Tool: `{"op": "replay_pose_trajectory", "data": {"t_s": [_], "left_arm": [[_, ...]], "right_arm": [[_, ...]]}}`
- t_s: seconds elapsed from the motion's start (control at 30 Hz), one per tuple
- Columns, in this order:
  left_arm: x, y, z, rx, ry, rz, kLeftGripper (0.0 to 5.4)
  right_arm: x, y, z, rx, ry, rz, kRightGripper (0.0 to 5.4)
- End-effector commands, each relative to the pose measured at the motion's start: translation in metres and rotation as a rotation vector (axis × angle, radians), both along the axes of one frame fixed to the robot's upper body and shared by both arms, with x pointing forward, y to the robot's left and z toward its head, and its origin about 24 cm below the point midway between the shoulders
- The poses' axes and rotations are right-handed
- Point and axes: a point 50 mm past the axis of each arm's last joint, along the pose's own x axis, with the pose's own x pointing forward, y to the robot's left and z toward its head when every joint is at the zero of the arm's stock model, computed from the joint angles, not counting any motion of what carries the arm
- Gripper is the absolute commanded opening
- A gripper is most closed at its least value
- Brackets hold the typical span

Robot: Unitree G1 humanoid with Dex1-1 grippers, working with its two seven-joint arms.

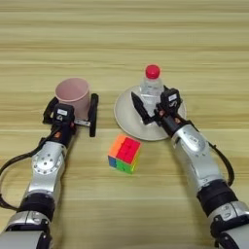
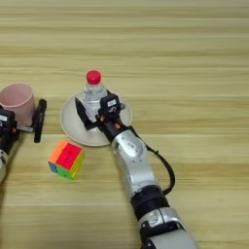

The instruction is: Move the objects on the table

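Note:
A pale pink cup (image 1: 72,92) stands upright at the left of the table (image 1: 124,39). My left gripper (image 1: 71,104) is open, one black finger (image 1: 92,115) on each side of the cup. A clear water bottle (image 1: 151,87) with a red cap stands on the round cream plate (image 1: 127,116). At the bottle's lower part, my right gripper (image 1: 151,102) is closing, one finger (image 1: 138,108) left of the bottle and the other right of it. The multicoloured cube (image 1: 125,153) lies in front of the plate, between the two arms.
The cream plate (image 2: 73,131) sits at mid-table under the bottle. My two forearms reach in from the near edge on either side of the cube (image 2: 66,159). Bare wood stretches across the far half and the right side.

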Motion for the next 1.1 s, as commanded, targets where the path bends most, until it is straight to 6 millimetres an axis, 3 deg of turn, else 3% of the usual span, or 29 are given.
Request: {"op": "replay_pose_trajectory", "data": {"t_s": [0.03,0.3,0.7,0.87,1.1], "left_arm": [[-0.002,0.001,-0.003,0.004,0.018,0.006,5.4],[-0.002,-0.001,-0.002,0.002,0.014,0.0,5.4],[0.001,-0.002,-0.003,-0.008,0.022,0.009,5.4],[0.001,-0.002,-0.003,-0.006,0.021,0.009,5.4],[0.001,-0.002,-0.003,-0.011,0.016,0.009,5.4]], "right_arm": [[0.003,0.006,0.006,0.006,-0.018,0.016,3.94],[0.006,0.0,0.011,-0.001,-0.049,-0.035,3.31],[0.004,-0.021,0.036,0.074,-0.136,-0.1,3.23],[0.003,-0.04,0.047,0.116,-0.172,-0.176,3.23],[0.002,-0.091,0.039,0.094,-0.16,-0.357,3.23]]}}
